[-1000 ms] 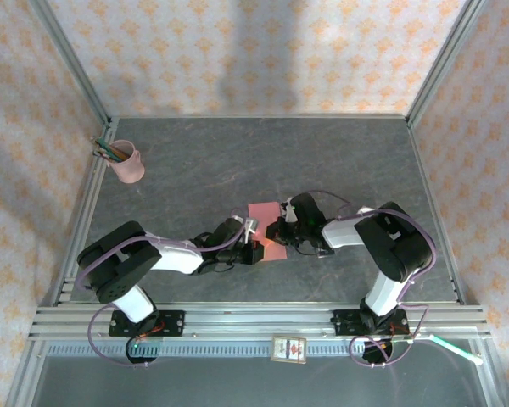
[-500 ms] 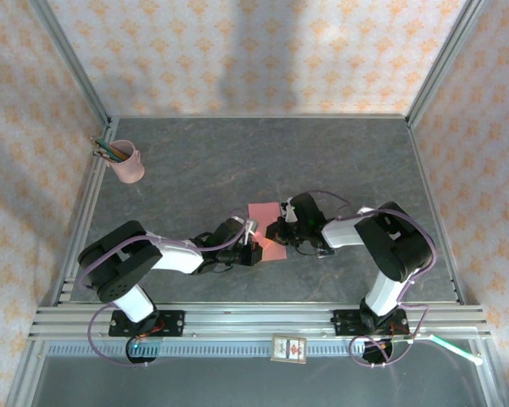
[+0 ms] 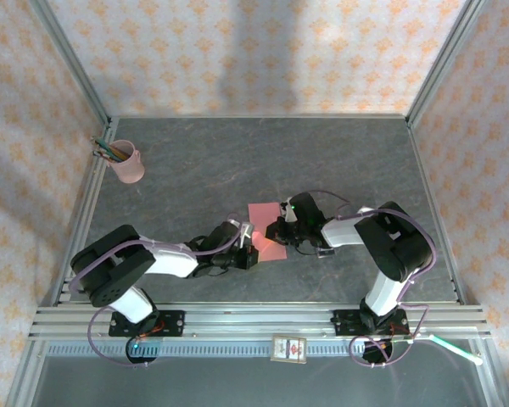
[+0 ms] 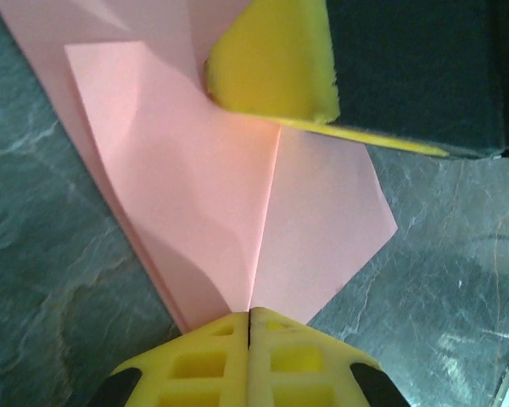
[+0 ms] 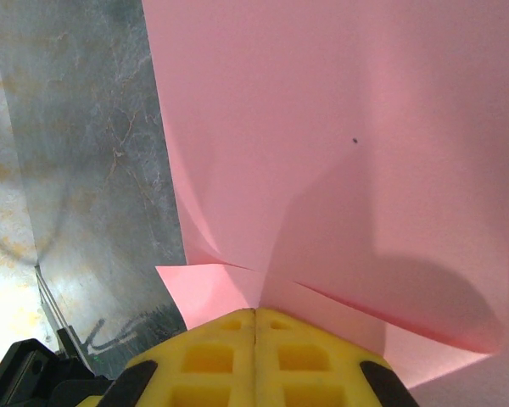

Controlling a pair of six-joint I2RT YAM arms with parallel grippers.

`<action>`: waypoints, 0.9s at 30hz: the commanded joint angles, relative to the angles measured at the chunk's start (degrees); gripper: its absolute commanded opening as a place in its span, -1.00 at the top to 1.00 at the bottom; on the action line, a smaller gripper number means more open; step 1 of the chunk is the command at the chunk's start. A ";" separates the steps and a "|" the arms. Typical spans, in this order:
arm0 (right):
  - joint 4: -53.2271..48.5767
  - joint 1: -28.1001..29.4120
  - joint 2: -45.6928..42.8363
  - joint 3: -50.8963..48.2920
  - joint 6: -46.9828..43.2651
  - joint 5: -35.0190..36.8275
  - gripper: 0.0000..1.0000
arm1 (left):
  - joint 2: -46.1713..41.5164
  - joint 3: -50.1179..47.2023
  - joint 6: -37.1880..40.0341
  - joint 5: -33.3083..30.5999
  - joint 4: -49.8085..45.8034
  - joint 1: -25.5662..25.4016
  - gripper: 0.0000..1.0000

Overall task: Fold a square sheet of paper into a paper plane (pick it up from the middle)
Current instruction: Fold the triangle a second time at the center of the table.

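Jaws of the left gripper (image 4: 249, 319) are seen pressed fully together, yellow pads meeting with no gap. The pointed near corner of the square sheet of paper (image 4: 205, 174) is pinched at that seam. From the left fingertips, a centre crease is seen running straight ahead across the salmon-pink sheet. A folded flap lies to either side of it, over a lower layer that shows along the left edge.

Directly ahead of the left gripper, at the far end of the crease, one yellow finger of the right gripper (image 4: 273, 61) is seen bearing down on the paper.

In the right wrist view, the right gripper (image 5: 254, 317) is likewise closed tight, pads touching. The sheet (image 5: 339, 127) is gripped at its tips and spreads ahead and to the right of them. A small turned-up corner is noted just left of the fingertips. Bare table (image 5: 85, 153) lies further left.

From above, the left gripper (image 3: 253, 243) and right gripper (image 3: 276, 231) are seen meeting tip to tip over the paper (image 3: 264, 211). The sheet lies low on the grey table (image 3: 237, 161) between them. Part of it extends beyond the right gripper's fingers, away from the bases. Whether the sheet is lifted off the surface cannot be told.

A pink pencil cup (image 3: 127, 163) stands well apart, far beyond and left of the left gripper.
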 commanded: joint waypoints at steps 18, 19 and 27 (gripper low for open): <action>-7.91 -0.34 3.24 -1.11 -1.88 5.83 0.93 | -5.14 3.77 -1.58 0.87 -2.68 0.47 1.00; -8.00 -0.30 3.18 -1.15 -1.91 5.80 0.93 | -3.76 4.52 -1.21 0.90 -2.33 0.62 1.00; -8.52 -0.34 3.08 -0.58 -2.12 5.67 0.92 | 3.71 4.83 0.25 1.38 -0.45 1.42 1.00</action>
